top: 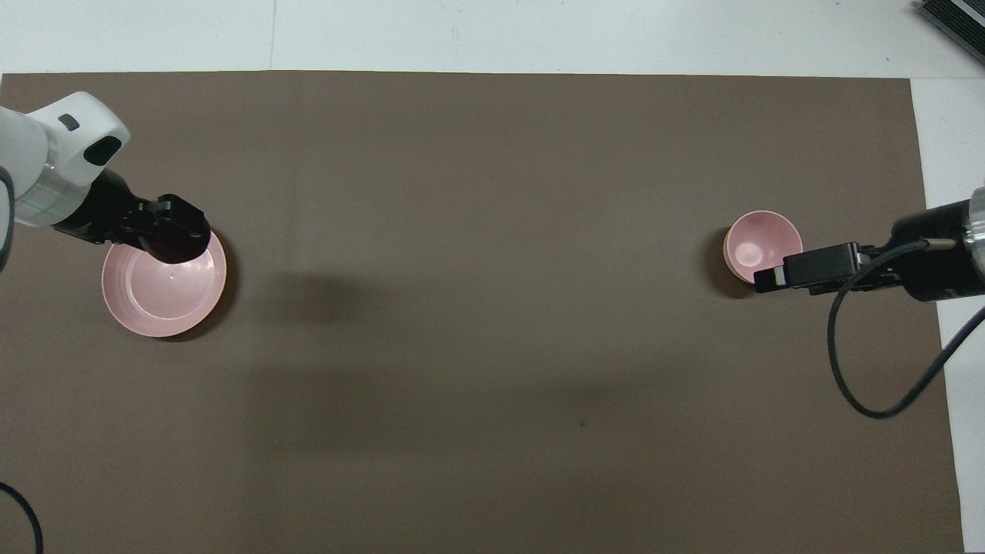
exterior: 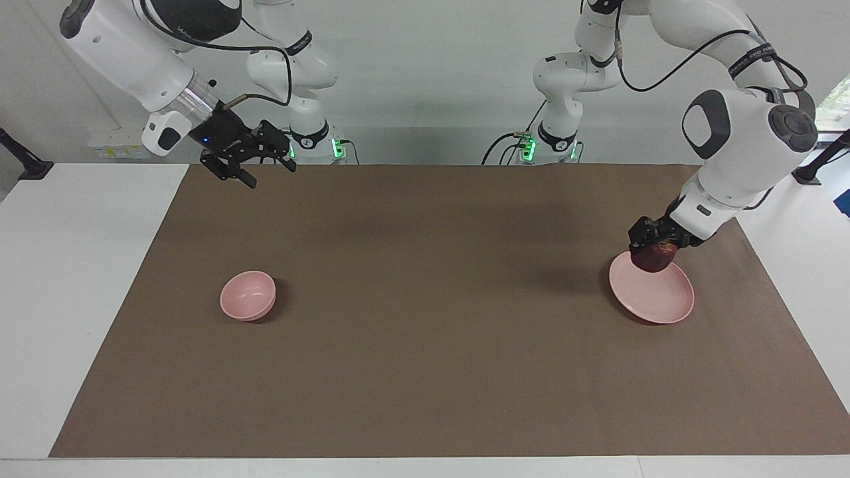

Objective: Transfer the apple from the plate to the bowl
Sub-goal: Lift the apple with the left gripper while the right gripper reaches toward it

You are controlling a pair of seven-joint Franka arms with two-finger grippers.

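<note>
Facing view, lower third of the frame: bare brown mat [exterior: 425, 372]. Higher up, at centre left, the small deep bowl [exterior: 248, 295] sits empty; at centre right the wide flat plate [exterior: 654, 292] lies under the left gripper [exterior: 654, 249], which is closed around the dark red apple [exterior: 654, 257] over the plate's upper rim. The fruit is already lifted well clear of the plate.

Seen from overhead, the same gripper's black body hides the apple over the plate's upper right rim, in the left part of that frame.

At the upper left of the facing view the right gripper [exterior: 249, 166] waits in the air over the mat's top edge, fingers apart, holding nothing. The arm bases stand along the top of the frame.

By the look of it, the apple is firm, smooth-skinned and light enough for one gripper, yet round and likely slippery: a hold across its widest part, fingers on opposite flanks, seems safest, since a grip higher or lower could squeeze it out. Too hard a pinch might bruise the skin. The plate looks light and could shift if nudged.
</note>
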